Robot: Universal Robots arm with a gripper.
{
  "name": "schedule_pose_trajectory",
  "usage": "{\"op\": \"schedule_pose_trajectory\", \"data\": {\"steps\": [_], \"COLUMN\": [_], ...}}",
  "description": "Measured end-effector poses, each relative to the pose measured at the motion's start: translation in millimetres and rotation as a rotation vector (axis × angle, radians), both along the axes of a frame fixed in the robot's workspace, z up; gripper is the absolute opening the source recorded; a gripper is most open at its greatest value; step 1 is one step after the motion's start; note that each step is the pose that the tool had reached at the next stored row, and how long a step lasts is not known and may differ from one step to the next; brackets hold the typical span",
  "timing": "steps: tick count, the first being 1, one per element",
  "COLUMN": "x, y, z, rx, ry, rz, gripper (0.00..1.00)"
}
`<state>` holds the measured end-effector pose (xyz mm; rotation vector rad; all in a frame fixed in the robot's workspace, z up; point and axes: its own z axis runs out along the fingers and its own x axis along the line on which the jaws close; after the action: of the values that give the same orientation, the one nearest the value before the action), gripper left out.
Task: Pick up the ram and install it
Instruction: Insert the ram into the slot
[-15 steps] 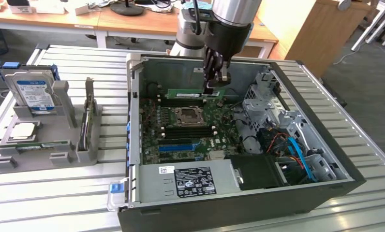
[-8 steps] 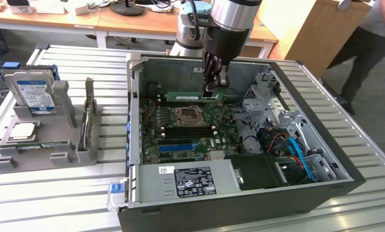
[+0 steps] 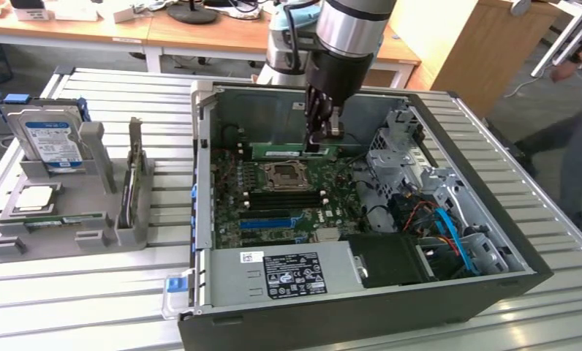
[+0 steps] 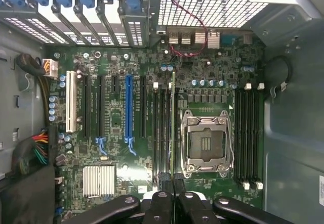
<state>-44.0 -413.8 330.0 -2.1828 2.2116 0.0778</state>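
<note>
The ram (image 3: pixel 276 152) is a thin green stick held level above the motherboard (image 3: pixel 262 212) inside the open computer case (image 3: pixel 369 307). My gripper (image 3: pixel 317 146) is shut on one end of it. In the wrist view the ram (image 4: pixel 173 123) appears edge-on, running out from between my black fingers (image 4: pixel 163 191). It hangs over the dark memory slots (image 4: pixel 161 128) just beside the empty processor socket (image 4: pixel 206 142). I cannot tell whether it touches a slot. A second bank of slots (image 4: pixel 248 133) lies on the socket's other side.
A grey parts rack (image 3: pixel 66 234) at the exterior view's left holds a blue-labelled hard drive (image 3: pixel 52 139) and a square processor chip (image 3: pixel 34 197). The power supply (image 3: pixel 291 272), drive cage (image 3: pixel 398 146) and cables (image 3: pixel 447 227) crowd the case. A person (image 3: pixel 574 110) stands at the right.
</note>
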Motion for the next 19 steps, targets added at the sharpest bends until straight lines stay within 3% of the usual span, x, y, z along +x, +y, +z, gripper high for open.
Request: {"op": "schedule_pose_trajectory", "data": {"steps": [19], "x": [0.0], "y": [0.0], "z": [-29.5], "rx": [0.0], "ry": [-0.0047], "rz": [0.0], "gripper": [0.12]}}
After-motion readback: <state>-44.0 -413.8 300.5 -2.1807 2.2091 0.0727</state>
